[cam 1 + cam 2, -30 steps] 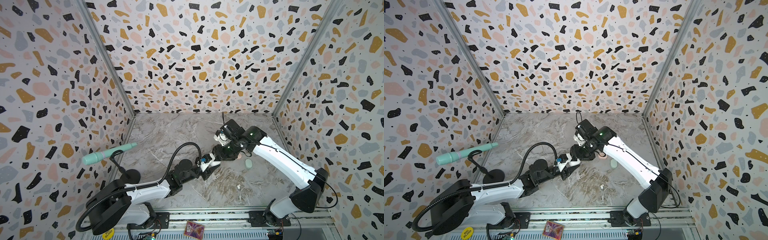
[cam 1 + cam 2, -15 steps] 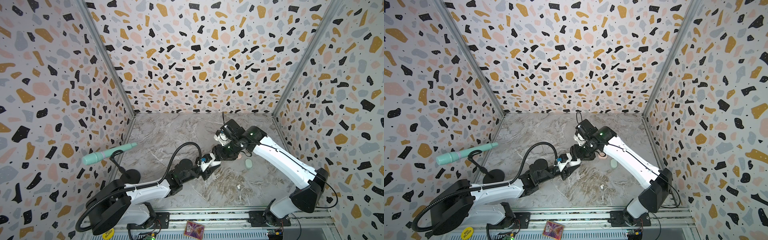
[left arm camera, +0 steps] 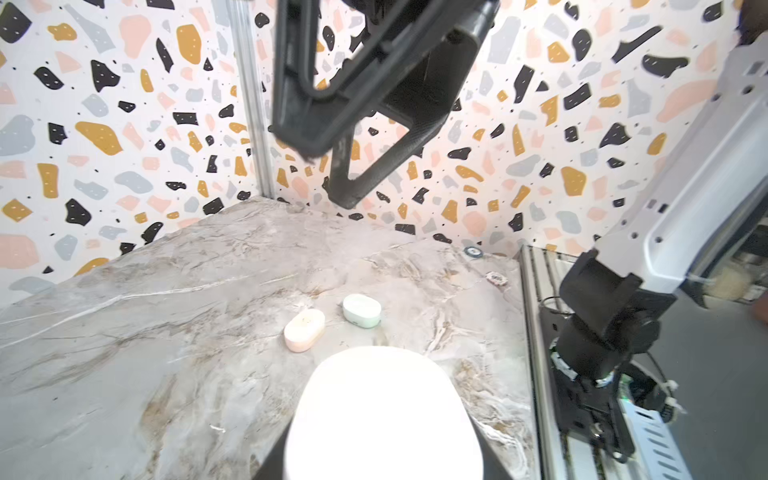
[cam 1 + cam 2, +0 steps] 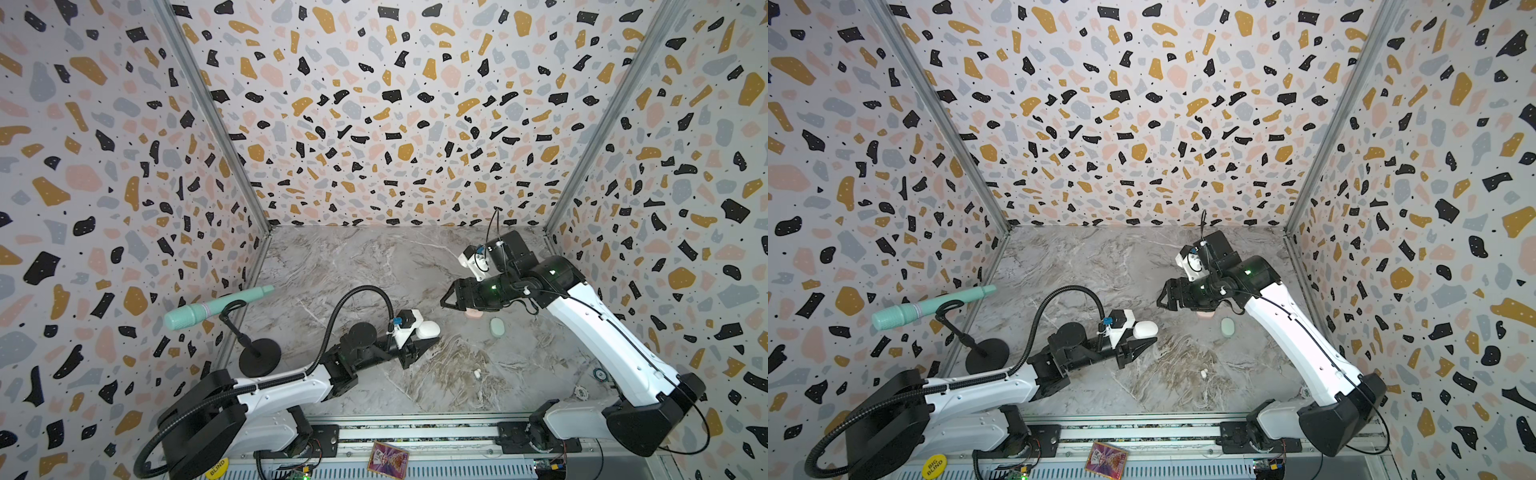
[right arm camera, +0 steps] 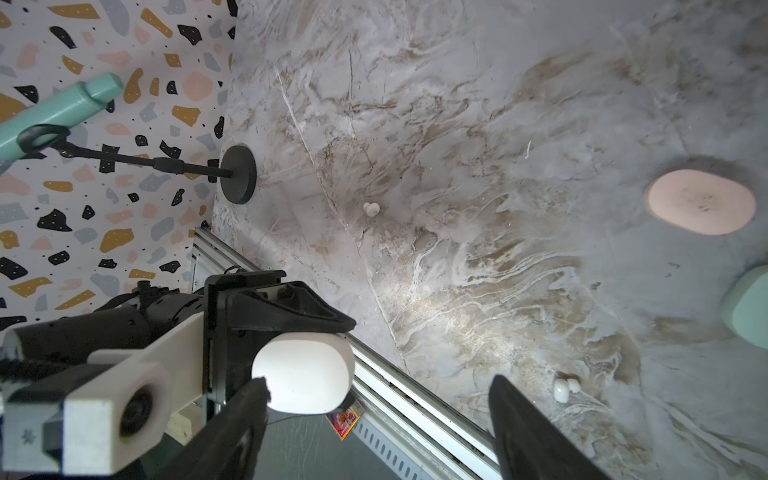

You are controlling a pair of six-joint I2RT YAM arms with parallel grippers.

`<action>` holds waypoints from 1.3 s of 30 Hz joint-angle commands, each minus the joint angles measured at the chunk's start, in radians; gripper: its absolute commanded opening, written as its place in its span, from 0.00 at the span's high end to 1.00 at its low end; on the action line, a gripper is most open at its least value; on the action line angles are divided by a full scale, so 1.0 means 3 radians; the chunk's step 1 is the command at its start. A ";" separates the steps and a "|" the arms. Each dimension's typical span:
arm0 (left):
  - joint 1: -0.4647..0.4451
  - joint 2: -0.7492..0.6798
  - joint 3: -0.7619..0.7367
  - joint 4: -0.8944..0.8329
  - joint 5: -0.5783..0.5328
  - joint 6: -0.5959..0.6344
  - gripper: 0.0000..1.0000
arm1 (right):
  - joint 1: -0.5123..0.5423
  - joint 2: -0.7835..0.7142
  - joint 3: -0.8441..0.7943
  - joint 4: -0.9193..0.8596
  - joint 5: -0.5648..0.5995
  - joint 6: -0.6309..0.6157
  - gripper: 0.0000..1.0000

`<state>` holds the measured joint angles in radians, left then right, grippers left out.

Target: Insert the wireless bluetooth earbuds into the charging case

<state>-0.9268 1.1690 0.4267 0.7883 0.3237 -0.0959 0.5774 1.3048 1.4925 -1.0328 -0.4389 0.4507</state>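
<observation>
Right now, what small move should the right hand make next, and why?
Probably bring the open right hand to the white case and pry its lid: the left hand grips it, it looks closed, and a white earbud lies loose.

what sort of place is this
Probably a robot test booth: terrazzo-print walls box in a marble-look tabletop, a left arm and right arm sit on a front rail, a mint microphone stands nearby.
</observation>
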 commanded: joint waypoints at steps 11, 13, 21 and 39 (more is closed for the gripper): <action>-0.0009 -0.0192 0.0148 0.0016 0.0697 -0.0318 0.75 | 0.0587 -0.0877 -0.0536 0.0635 0.0153 -0.1342 0.16; -0.0011 -0.0142 0.0182 0.0022 0.0731 -0.0301 0.75 | 0.0767 -0.0846 -0.0552 0.0671 0.0295 -0.1402 0.16; 0.0029 -0.0057 0.0282 -0.0131 0.0809 -0.0066 0.76 | 0.0999 -0.0661 -0.0657 0.0655 0.0480 -0.1619 0.17; 0.0071 -0.0161 0.0334 -0.0266 0.0803 0.0038 0.78 | 0.1072 -0.0549 -0.0761 0.0697 0.1032 -0.1691 0.20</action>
<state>-0.9058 1.1469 0.4854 0.6724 0.5396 -0.1081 0.8989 1.1297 1.2446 -0.8310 -0.2214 -0.0471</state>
